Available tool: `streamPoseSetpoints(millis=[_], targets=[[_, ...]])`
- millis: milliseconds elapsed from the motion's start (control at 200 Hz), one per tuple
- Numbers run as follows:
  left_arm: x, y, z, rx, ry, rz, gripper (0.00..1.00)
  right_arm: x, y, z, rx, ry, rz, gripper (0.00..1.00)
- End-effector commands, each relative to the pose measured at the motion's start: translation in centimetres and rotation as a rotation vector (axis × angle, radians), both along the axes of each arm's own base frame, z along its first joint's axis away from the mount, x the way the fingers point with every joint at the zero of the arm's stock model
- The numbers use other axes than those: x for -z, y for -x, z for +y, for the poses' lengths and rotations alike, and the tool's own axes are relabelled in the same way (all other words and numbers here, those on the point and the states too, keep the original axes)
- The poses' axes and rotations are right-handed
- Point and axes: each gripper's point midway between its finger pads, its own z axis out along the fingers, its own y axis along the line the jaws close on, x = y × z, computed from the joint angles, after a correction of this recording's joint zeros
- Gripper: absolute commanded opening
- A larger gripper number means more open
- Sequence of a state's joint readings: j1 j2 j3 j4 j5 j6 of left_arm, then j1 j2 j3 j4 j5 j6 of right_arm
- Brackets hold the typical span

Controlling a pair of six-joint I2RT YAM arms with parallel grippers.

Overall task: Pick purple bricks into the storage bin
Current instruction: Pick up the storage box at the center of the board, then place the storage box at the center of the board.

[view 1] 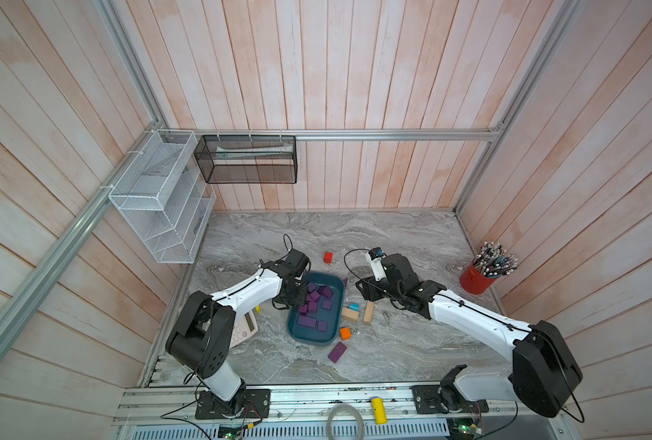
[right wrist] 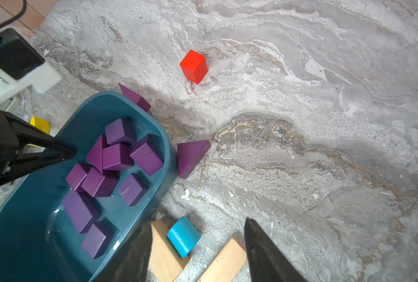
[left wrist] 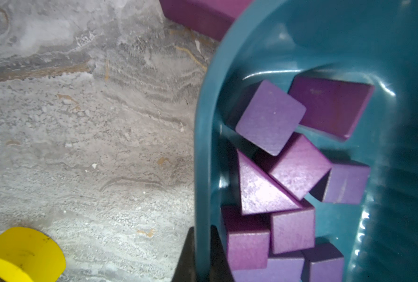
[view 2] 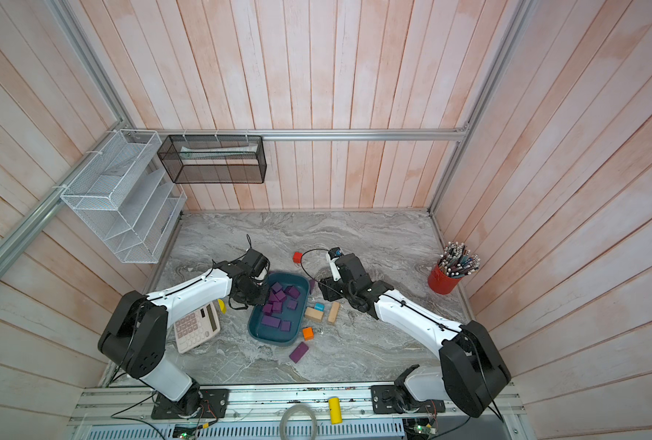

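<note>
The storage bin (view 1: pixel 304 338) (view 2: pixel 266 336) is a teal tray at mid table, and several purple bricks (view 1: pixel 312 304) (right wrist: pixel 116 156) are piled inside it. My left gripper (view 1: pixel 297 298) (left wrist: pixel 203 234) is shut on the bin's left wall (left wrist: pixel 203 146), one finger inside and one outside. It also shows in the right wrist view as the left gripper (right wrist: pixel 66 151). Outside the bin, a purple oblong (view 1: pixel 337 352) (view 2: pixel 298 352) lies in front of it. Two purple wedges (right wrist: pixel 191 156) (right wrist: pixel 134 96) rest against its far right side. My right gripper (view 1: pixel 362 291) (right wrist: pixel 198 222) hangs open just right of the bin.
Two tan blocks (view 1: pixel 350 314) (view 1: pixel 368 312), a blue block (view 1: pixel 354 306) and an orange cube (view 1: pixel 345 333) lie right of the bin. A red cube (view 1: pixel 328 257) sits behind. A calculator (view 2: pixel 195 329) and yellow piece (left wrist: pixel 24 254) lie left. A red pen cup (view 1: pixel 477 280) stands far right.
</note>
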State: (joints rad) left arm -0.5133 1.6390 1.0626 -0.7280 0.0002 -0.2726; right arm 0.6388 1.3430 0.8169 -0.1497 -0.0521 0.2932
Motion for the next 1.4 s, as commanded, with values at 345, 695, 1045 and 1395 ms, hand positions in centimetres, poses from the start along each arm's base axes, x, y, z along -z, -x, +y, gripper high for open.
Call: streamPoseSetpoints(millis=[345, 695, 1045, 1395], targets=[[-7.8, -1.4, 1.4, -0.030, 0.216, -0.165, 0.00, -0.1, -0.4, -0.1, 0.018, -0.013, -0.013, 0.62], [-8.0, -3.2, 8.0, -0.271, 0.306, -0.174, 0.00, 0.1, -0.3, 0.4, -0.002, -0.022, 0.002, 0.62], [-6.6, -3.9, 12.7, -0.479, 0.337, -0.172, 0.00, 0.2, -0.7, 0.9, -0.006, -0.031, 0.018, 0.61], [-4.4, -5.2, 13.3, -0.554, 0.351, -0.131, 0.00, -0.2, -2.3, 1.7, -0.002, 0.002, 0.009, 0.61]])
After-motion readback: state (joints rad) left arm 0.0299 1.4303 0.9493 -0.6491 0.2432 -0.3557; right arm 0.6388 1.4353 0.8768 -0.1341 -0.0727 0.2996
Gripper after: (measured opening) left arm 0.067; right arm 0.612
